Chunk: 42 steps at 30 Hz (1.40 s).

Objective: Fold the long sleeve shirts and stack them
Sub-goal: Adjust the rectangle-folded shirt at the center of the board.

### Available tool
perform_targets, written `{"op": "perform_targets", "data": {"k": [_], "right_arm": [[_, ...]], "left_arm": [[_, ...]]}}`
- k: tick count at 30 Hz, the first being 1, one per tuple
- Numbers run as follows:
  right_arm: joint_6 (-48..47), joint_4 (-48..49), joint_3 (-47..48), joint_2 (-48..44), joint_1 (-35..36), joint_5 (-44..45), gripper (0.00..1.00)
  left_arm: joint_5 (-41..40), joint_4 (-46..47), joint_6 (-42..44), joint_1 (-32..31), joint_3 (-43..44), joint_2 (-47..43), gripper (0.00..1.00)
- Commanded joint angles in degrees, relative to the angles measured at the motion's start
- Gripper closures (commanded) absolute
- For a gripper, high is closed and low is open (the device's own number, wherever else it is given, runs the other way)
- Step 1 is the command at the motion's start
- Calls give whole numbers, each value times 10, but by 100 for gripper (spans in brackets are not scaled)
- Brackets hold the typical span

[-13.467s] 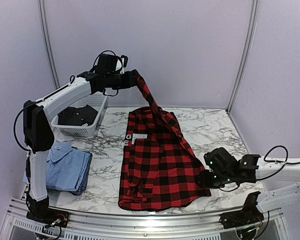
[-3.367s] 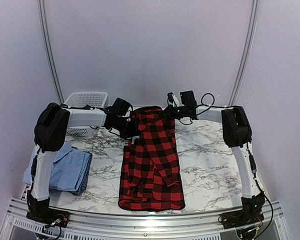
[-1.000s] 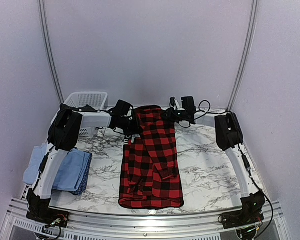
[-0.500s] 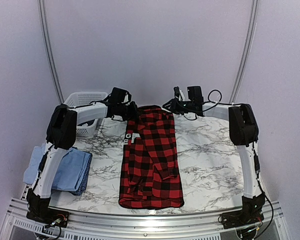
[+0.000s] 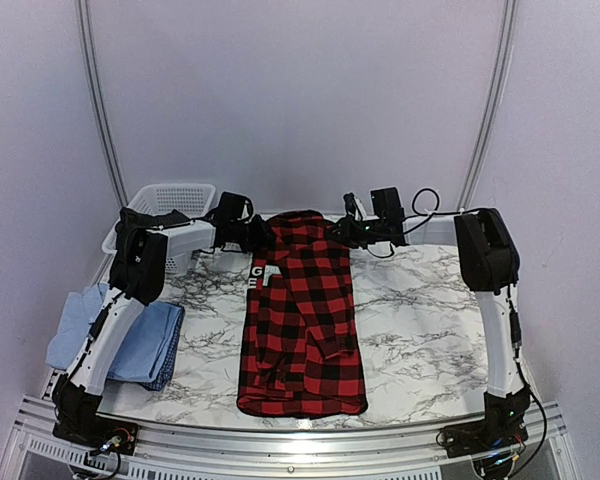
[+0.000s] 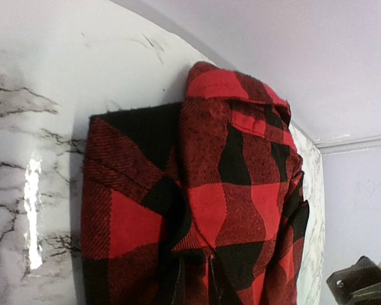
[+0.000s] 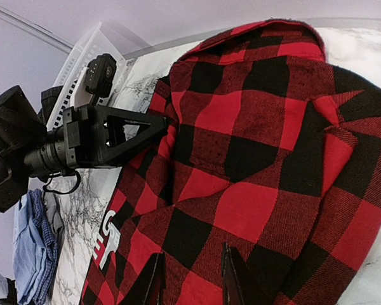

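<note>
The red-and-black flannel shirt [image 5: 305,320] lies folded into a long narrow strip down the middle of the table, collar at the far end, white lettering [image 5: 258,275] at its left edge. My left gripper [image 5: 260,237] is at the shirt's far left corner; in the left wrist view its jaws [image 6: 195,276] are nearly together with no flannel pinched between them. My right gripper [image 5: 340,233] is at the far right corner, open, its fingers [image 7: 232,276] hovering over the flannel [image 7: 254,146]. The light blue shirt [image 5: 130,335] lies folded at the near left.
A white mesh basket [image 5: 170,200] stands at the far left, behind my left arm; it also shows in the right wrist view [image 7: 82,54]. The marble table [image 5: 430,310] shows bare to the right of the flannel. Walls close in behind.
Half a second ago both grippers were lifted off the shirt's far corners; now the left is back down on its corner, while the right hovers above its own. The shirt's body has not moved.
</note>
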Motion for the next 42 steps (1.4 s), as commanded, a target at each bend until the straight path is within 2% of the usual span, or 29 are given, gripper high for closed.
{"op": "perform_targets", "data": {"k": [1,8,13,15,18,24,30,33,35,42], "right_arm": [[-9,5,9,-17,8,-4,74],[11,26,79,42,8,12,74],[35,14,209,142,3,37,75],[51,6,274,183,0,44,76],[80,15,324,231,-4,54,78],[140,71,323,269,-30,51,79],[169,85,328,266,-39,15,77],[152,68,303,222,-39,4,75],[139,68,253,170,-37,1,73],[87,91,-38,-69,-4,30,67]], "left_arm": [[4,10,-20,13,29,15,84],[28,36,-15,16,52,3,80],[33,35,25,12,13,-68,76],[31,35,37,11,-20,-114,76],[26,35,59,8,-83,-176,76],[21,36,80,-5,-213,-302,76],[-3,54,91,-33,-411,-450,76],[-18,64,94,-48,-524,-520,76],[-25,71,93,-60,-584,-563,76],[-69,69,85,-120,-754,-679,75]]}}
